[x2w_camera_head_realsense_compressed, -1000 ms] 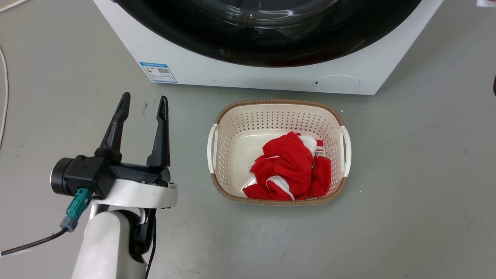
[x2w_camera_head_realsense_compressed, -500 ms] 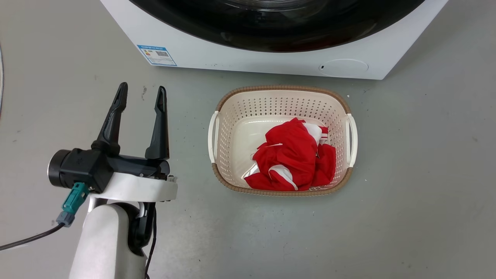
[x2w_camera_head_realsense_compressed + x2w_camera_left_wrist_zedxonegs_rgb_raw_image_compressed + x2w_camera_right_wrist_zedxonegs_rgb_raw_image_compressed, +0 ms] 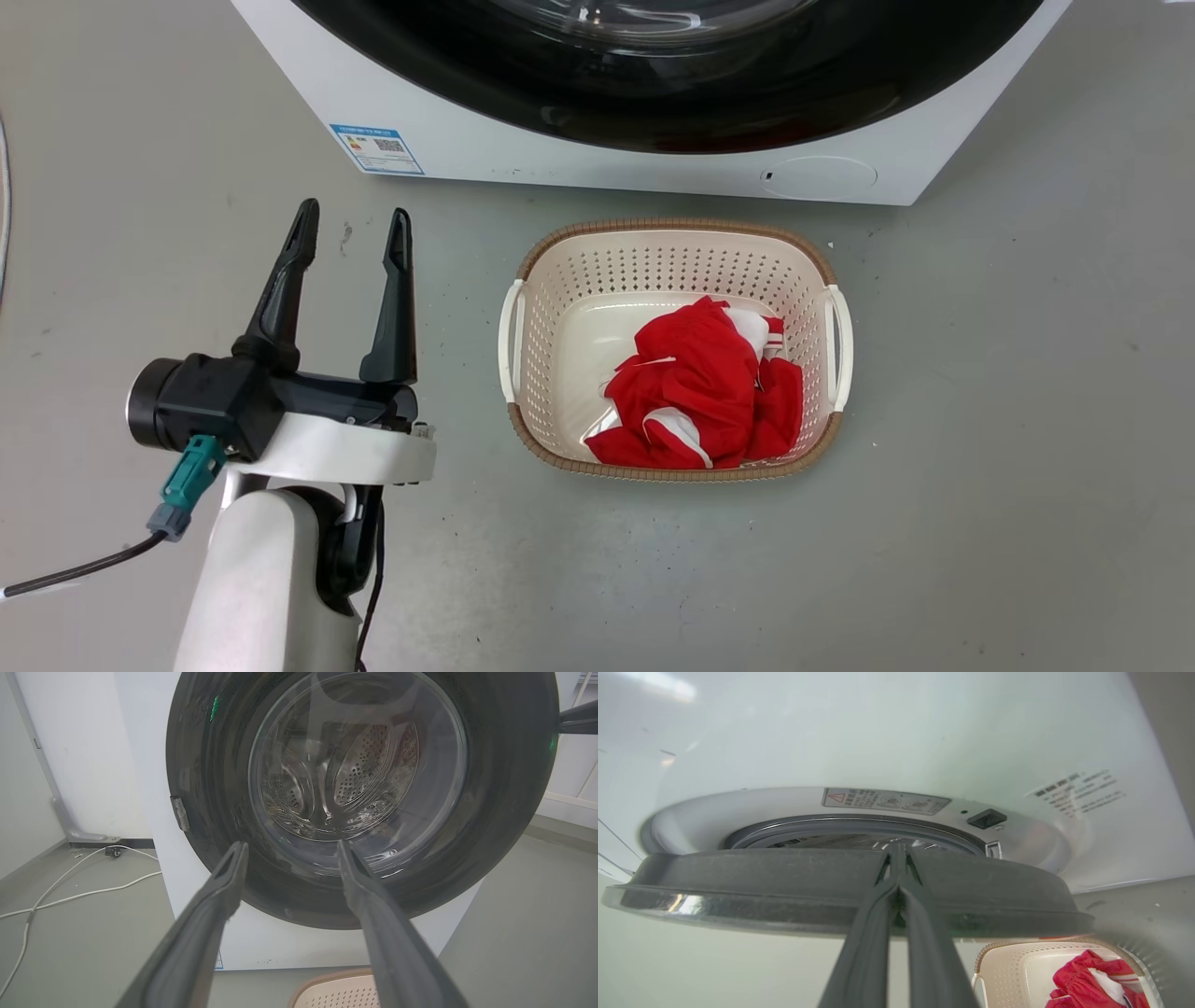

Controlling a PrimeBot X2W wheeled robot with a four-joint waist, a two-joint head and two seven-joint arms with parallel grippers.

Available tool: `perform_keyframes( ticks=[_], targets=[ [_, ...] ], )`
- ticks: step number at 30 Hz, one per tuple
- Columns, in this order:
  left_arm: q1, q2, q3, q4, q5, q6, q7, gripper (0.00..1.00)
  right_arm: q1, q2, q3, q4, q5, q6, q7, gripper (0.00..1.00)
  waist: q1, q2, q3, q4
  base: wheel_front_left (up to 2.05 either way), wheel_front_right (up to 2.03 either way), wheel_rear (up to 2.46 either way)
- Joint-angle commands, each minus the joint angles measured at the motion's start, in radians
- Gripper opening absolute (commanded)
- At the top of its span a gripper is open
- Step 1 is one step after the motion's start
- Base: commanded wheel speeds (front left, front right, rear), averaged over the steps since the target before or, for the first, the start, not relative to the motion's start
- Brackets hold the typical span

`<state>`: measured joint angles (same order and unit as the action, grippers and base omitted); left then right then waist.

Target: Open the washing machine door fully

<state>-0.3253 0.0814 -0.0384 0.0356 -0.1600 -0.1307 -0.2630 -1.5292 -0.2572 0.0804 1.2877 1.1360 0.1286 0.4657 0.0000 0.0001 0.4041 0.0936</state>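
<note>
Washing machine door [image 3: 752, 877] ajar, swung slightly off front of white washing machine [image 3: 467, 140]. Right gripper [image 3: 899, 851] fingers pressed together, tips at door rim. Left gripper [image 3: 355, 213] spread, holding nothing, over floor [image 3: 980, 467] left of laundry basket [image 3: 672, 233] holding red garment [image 3: 700, 383].

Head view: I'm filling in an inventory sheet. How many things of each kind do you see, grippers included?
washing machine: 1
blue-edged sticker on its front: 1
basket: 1
heap of red and white cloth in the basket: 1 (pieces cannot be told apart)
left gripper, jaws apart: 1
Total: 5
</note>
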Motion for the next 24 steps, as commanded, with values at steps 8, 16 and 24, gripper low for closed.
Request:
perform_keyframes(
  ticks=[8, 16, 24],
  targets=[
    [0.009, -0.008, -0.006, 0.007, 0.001, 0.0, -0.002, 1.0, 0.036, 0.046, -0.033, 0.001, 0.021, 0.003, 0.002, 0.0, 0.0, -0.0001, -0.028, -0.001, 0.0, 0.0, 0.0],
    [0.015, -0.009, -0.009, 0.005, 0.003, 0.0, -0.002, 1.0, 0.057, 0.056, -0.048, 0.001, 0.001, 0.003, -0.023, 0.0, 0.0, -0.0001, -0.031, 0.0, 0.0, 0.0, 0.0],
    [0.005, -0.01, -0.011, 0.007, 0.004, 0.0, -0.002, 1.0, 0.048, 0.065, -0.047, 0.001, -0.01, 0.003, 0.044, 0.0, 0.0, -0.0001, -0.028, 0.003, 0.0, 0.0, 0.0]
  ],
)
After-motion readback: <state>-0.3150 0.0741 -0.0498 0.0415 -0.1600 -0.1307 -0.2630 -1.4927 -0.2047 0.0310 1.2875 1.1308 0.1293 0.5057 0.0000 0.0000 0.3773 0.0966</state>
